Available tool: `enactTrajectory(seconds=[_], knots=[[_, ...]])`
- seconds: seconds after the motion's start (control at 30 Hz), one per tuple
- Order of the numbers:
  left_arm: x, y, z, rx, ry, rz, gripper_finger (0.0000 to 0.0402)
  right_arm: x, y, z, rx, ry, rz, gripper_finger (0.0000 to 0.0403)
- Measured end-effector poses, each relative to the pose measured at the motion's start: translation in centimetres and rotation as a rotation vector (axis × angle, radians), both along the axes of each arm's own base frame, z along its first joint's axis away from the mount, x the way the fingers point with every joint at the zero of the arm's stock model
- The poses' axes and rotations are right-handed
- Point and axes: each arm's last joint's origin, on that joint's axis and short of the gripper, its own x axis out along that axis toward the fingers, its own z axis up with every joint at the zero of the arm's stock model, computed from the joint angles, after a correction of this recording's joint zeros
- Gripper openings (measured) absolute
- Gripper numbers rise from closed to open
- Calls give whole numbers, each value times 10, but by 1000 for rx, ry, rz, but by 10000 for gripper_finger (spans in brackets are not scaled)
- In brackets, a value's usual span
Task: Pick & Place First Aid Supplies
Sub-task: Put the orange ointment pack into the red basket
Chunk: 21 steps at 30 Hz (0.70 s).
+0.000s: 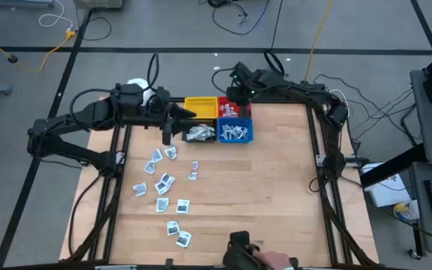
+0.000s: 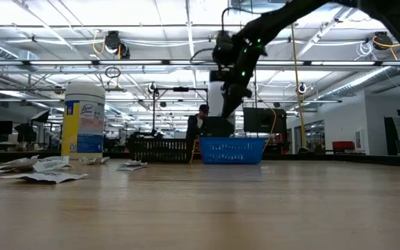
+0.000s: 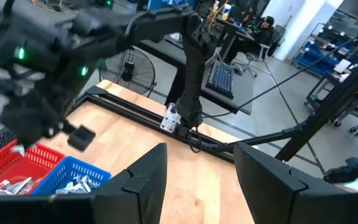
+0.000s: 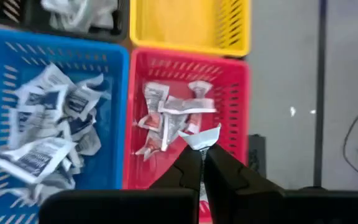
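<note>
— Wooden table [image 1: 261, 195], bins at far edge: yellow bin [image 1: 201, 107], red bin [image 4: 229, 93], blue bin [image 1: 235, 133], black bin [image 1: 199, 134]?
— Listed. Packets [image 1: 163, 184] loose on table, more in bins.
— Grippers?
— Right gripper [image 4: 202, 154]: closed on one packet [image 4: 201, 136], above red bin. Left gripper [image 3: 197, 171]: parted, empty, over black bin.
</note>
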Motion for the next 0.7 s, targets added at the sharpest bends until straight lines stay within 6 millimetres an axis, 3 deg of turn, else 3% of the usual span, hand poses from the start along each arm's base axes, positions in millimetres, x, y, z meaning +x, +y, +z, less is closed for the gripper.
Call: enactTrajectory(seconds=[0.27,0.4,0.53,0.7], knots=[[0,1,0,-6,0,6,189,21,-12,-50,21,44,9,0],[-1,1,-2,-35,17,12,189,25,-17,-63,-31,81,-27,7],[-1,1,-5,-66,48,16,189,28,-18,-62,-81,78,-56,44],[-1,1,-6,-67,58,15,189,26,-17,-60,-58,74,-81,129]])
